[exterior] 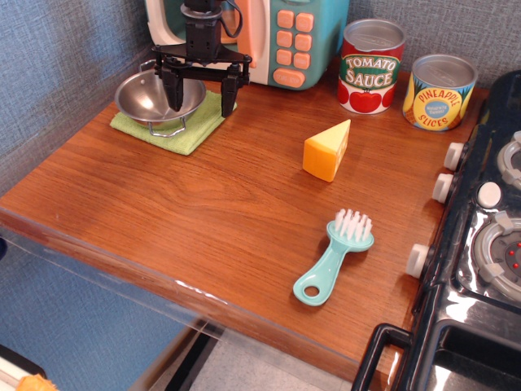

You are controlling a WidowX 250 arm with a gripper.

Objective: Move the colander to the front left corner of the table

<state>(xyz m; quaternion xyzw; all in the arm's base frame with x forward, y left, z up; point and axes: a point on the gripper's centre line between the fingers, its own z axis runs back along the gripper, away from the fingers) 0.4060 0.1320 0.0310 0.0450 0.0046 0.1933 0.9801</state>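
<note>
Red-and-green can (371,67) at the back of the table (203,212): label reads "TOMATO SAUCE". Yellow-and-blue can (440,92) just to its right: "PINEAPPLE SLICES", with a smaller line between those words too small to read. No other legible text.

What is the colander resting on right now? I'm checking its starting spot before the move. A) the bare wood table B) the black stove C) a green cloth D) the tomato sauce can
C: the colander stands on a green cloth at the back left of the table, with the open hand straddling its right rim.
</note>
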